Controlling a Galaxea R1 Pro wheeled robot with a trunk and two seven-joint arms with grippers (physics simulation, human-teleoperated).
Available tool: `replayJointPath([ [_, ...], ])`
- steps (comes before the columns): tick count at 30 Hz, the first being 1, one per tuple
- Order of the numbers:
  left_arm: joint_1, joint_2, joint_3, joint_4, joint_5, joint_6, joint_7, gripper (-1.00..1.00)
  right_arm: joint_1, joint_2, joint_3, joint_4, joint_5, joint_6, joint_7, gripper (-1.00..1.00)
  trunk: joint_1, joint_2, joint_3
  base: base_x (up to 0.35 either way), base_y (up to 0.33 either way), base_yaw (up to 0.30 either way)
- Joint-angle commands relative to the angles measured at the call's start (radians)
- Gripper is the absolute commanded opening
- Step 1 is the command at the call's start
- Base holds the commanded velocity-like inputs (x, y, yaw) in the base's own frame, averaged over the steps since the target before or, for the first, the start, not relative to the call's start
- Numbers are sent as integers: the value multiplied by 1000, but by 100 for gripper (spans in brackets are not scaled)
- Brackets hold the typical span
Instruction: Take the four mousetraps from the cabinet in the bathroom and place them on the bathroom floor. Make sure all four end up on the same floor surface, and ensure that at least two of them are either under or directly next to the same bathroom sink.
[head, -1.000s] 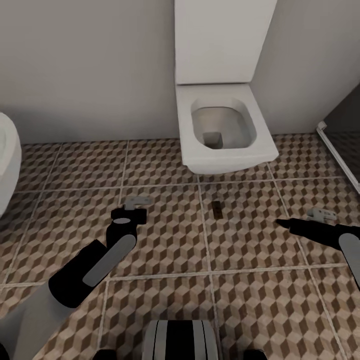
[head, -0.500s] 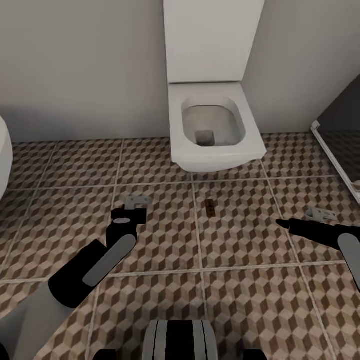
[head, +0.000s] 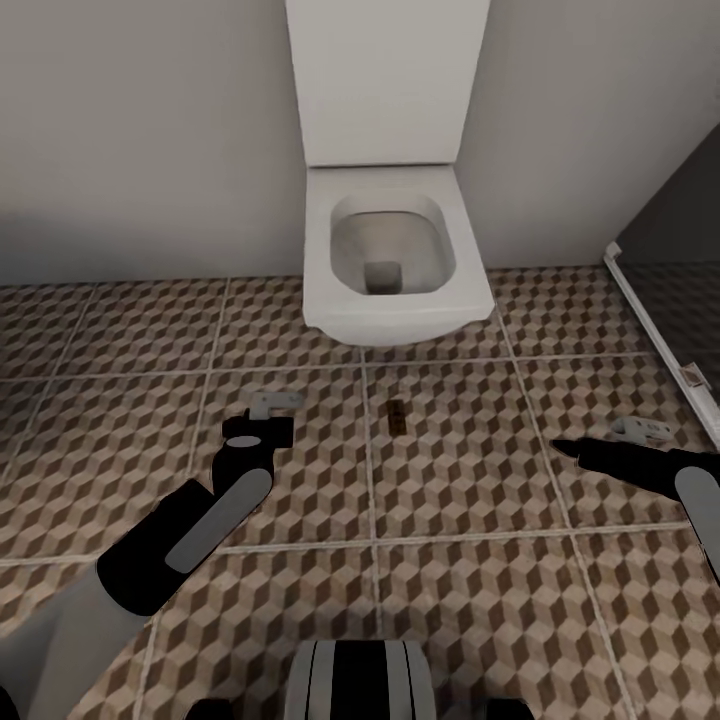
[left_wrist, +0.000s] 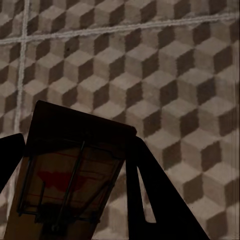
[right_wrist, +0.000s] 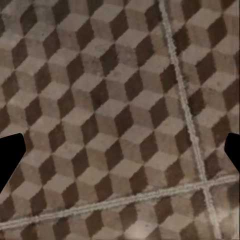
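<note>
Carrying 1 mousetrap toward a spot on the bathroom floor.

The left pincer (left_wrist: 75, 200) grips a mousetrap (left_wrist: 70, 175) between its fingers, hovering above the bathroom floor (head: 450, 600); the right pincer (right_wrist: 120, 150) is spread wide with nothing in it. Ahead of both pincers another mousetrap (head: 397, 417) already lies on the tiles, just before the toilet (head: 390, 260). Next, I judge, the held trap must be lowered flat near a sink.

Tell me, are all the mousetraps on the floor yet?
Not yet. One mousetrap already lies on the bathroom floor, in front of the toilet. The left gripper holds another mousetrap. The right gripper is open with nothing between its fingers. The other traps and a sink are not in these pictures.
</note>
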Motion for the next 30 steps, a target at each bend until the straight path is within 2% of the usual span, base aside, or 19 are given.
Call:
replayJointPath([
  [1, -1, 1, -2, -1, 7, 5, 8, -100, -1, 0, 0, 0, -10, 3, -10, 100, 0, 0, -1, 58, -262, 0],
  [11, -1, 1, -2, 0, 6, 5, 4, -100, -1, 0, 1, 0, -9, 3, -10, 100, 0, 0, -1, 12, -134, 0],
  [23, -1, 1, 2, 1, 6, 2, 1, -100, -1, 1, 1, 0, -9, 3, -12, 100, 0, 0, -1, -72, -103, 0],
  [30, -1, 1, -1, 1, 5, 1, -4, -100, -1, 1, 2, 0, -10, 3, -49, 100, 0, 0, -1, -96, -23, 0],
])
